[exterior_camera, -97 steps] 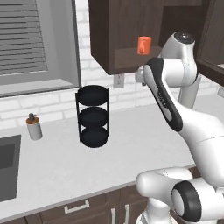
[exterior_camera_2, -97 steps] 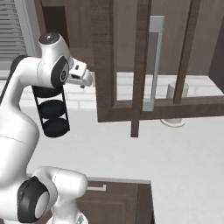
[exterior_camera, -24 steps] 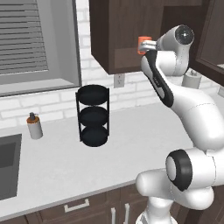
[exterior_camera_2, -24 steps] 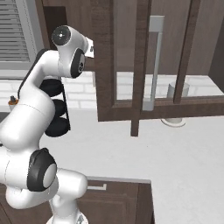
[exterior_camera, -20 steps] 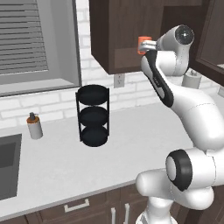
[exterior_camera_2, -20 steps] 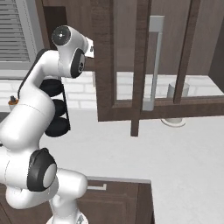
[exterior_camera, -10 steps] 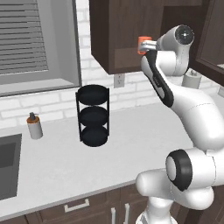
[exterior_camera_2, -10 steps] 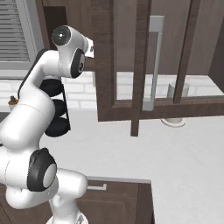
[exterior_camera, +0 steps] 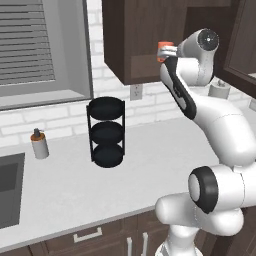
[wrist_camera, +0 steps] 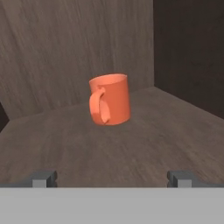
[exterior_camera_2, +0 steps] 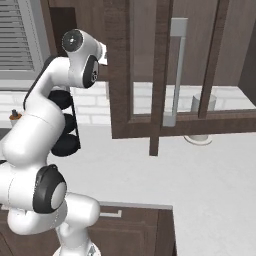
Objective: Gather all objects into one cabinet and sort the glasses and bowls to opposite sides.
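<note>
our gripper [wrist_camera: 112, 177] stands open and empty, its two dark fingertips [wrist_camera: 43, 177] spread wide apart at the bottom of the hand view, aimed into the cabinet [exterior_camera: 145, 40]. ahead of it, apart from the fingers, an orange mug [wrist_camera: 110, 99] stands upright on the wooden shelf [wrist_camera: 131, 144], handle turned toward us and a little to the left, near the back corner where the side wall meets the rear panel. from the left base view we see the same mug [exterior_camera: 165, 50] at the cabinet's lower edge, just beside the raised wrist.

we judge this to be the sorting step: this mug is already inside the cabinet, standing free, and nothing is gripped. whether it sits on its proper side we cannot tell, since the other mugs and the bowl are not before us here.

the next move, as we read it, calls either for drawing the hand straight back out without brushing the mug, or, if it must shift sideways, for advancing with the fingers straddling the body and clearing the handle. the open door [exterior_camera_2: 165, 70] with its silver handle [exterior_camera_2: 176, 70] stands close on the arm's right, so any swing wants care.
</note>
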Robot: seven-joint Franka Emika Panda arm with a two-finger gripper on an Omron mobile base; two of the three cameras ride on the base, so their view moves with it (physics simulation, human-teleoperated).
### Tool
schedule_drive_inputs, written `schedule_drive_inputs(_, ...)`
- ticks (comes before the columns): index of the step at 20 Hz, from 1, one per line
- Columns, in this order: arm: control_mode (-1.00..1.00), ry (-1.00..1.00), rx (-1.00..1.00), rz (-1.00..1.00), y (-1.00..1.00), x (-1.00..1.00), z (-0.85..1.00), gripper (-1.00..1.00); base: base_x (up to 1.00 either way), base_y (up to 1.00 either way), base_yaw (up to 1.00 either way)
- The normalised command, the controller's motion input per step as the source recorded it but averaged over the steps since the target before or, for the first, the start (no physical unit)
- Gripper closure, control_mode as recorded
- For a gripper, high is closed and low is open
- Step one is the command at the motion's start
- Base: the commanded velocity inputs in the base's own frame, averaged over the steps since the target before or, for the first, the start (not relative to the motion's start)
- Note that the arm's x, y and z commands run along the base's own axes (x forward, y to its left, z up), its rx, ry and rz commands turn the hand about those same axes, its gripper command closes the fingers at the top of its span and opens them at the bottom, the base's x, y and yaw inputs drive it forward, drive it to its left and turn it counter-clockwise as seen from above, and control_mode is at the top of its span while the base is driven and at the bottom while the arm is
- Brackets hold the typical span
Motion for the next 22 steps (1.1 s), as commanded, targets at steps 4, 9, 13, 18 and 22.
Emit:
schedule_drive_inputs(4, -1.00, 0.00, 0.00, 0.00, 0.00, 0.39, 0.00, -1.00, 0.00, 0.00, 0.00)
schedule_drive_inputs(9, -1.00, 0.00, 0.00, 0.00, 0.00, 0.42, 0.00, -1.00, 0.00, 0.00, 0.00)
schedule_drive_inputs(13, -1.00, 0.01, 0.00, -0.01, -0.01, 0.40, 0.00, -1.00, 0.00, 0.00, 0.00)
schedule_drive_inputs(18, -1.00, 0.02, 0.00, -0.02, -0.01, 0.22, 0.00, -1.00, 0.00, 0.00, 0.00)
schedule_drive_inputs(22, -1.00, 0.00, 0.00, -0.03, 0.00, 0.19, 0.00, -1.00, 0.00, 0.00, 0.00)
